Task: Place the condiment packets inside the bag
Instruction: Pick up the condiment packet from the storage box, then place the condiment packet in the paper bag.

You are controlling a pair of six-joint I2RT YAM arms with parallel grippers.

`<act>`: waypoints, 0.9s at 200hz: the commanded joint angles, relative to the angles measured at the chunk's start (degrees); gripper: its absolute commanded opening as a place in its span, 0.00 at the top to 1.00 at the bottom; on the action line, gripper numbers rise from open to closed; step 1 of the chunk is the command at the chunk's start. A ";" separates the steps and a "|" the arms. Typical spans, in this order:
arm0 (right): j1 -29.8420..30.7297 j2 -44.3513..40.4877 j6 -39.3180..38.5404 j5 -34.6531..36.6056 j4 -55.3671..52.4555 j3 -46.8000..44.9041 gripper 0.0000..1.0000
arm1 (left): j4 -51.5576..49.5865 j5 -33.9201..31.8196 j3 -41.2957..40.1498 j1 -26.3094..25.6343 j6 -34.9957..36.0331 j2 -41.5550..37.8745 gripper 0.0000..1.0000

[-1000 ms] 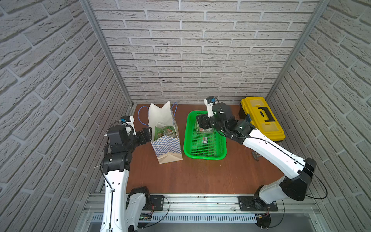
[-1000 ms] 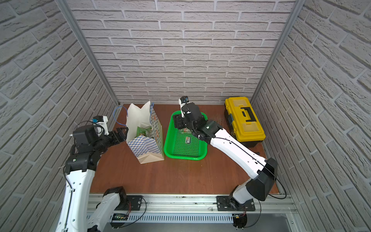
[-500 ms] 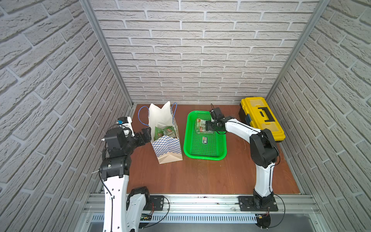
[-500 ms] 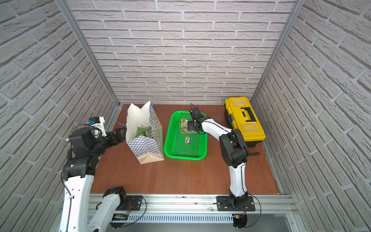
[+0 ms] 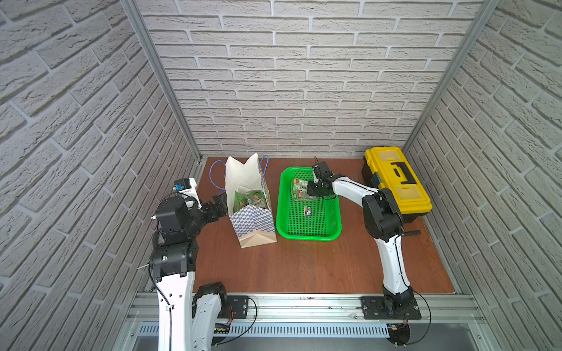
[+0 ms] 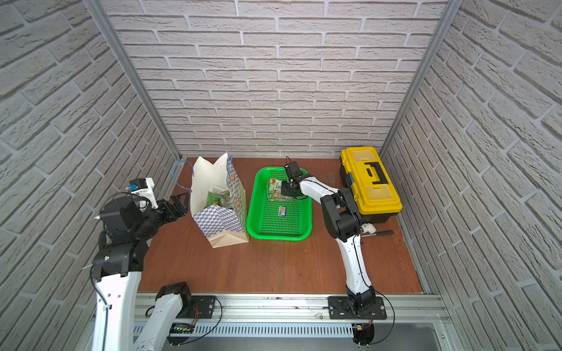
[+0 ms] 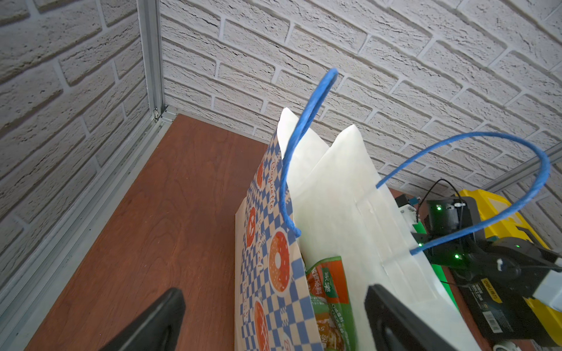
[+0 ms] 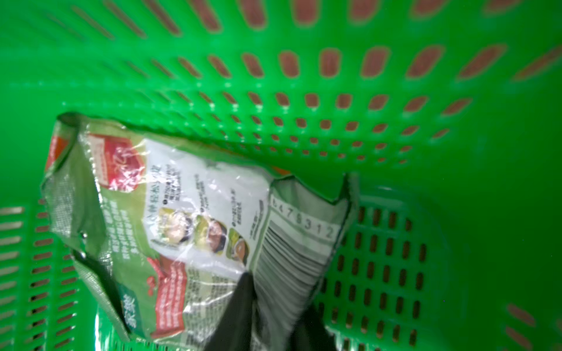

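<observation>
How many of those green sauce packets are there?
3 visible: one packet and a second packet inside the bag; a third packet in the basket, pinched by the right gripper. More may be hidden in the bag.

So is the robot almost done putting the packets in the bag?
Partly. Some green packets already sit inside the bag. The right gripper is shut on another packet down in the green basket; it is not yet carried over. The left gripper hangs open beside the bag.
</observation>
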 commanded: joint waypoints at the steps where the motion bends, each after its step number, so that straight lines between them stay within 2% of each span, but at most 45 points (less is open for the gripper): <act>1: 0.58 -7.31 0.57 -1.63 2.27 -3.65 0.97 | 1.80 -3.43 -0.63 0.36 -0.92 -1.17 0.02; 47: 2.02 -19.93 -0.06 -2.44 2.87 -5.83 0.97 | 0.84 -5.71 0.11 -0.88 -6.53 -2.37 0.02; 91: 5.99 -32.38 -1.20 -0.92 3.18 -7.77 0.97 | -5.14 -16.19 1.60 0.33 -8.80 -3.46 0.02; 111: 9.53 -37.37 -3.08 1.53 3.11 -7.27 0.97 | -6.81 -18.85 0.49 2.10 -11.17 -4.11 0.02; 141: 17.01 -42.46 -7.71 7.01 3.30 -5.17 0.97 | -8.73 -19.47 -1.39 6.39 -15.72 -3.38 0.02; 180: 26.31 -41.68 -14.46 12.39 3.72 -0.67 0.97 | -10.17 -19.18 -6.11 11.79 -23.79 0.46 0.02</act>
